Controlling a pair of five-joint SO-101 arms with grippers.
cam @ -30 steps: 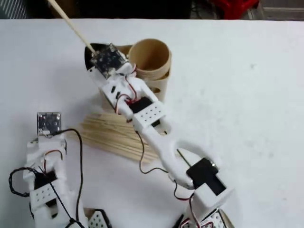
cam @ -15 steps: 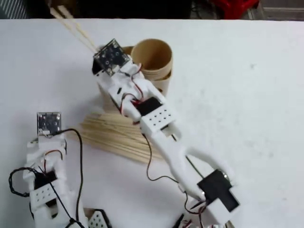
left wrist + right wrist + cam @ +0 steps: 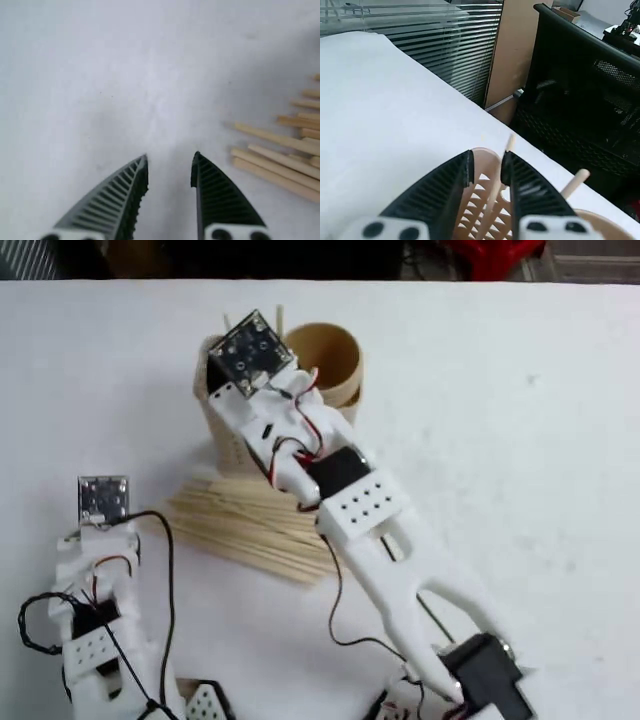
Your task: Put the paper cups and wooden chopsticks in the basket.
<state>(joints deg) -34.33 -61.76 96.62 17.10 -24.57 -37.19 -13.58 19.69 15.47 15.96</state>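
My right gripper [image 3: 486, 160], fingers slightly apart around an upright chopstick [image 3: 510, 143], lets it drop into the basket [image 3: 477, 200]; my left gripper [image 3: 170, 159] hangs spread beside the pile [image 3: 280, 150].

The right arm [image 3: 375, 520] is lying stretched out in a long diagonal from the near right toward the far middle, with its wrist [image 3: 265, 390] at the far end. The right pincer [image 3: 486, 167] is holding its ribbed fingers [image 3: 445, 190] narrowly apart. The left arm [image 3: 95, 625] is sitting folded back at the near left. The left pincer [image 3: 169, 159] is pointing down, its jaws standing open.
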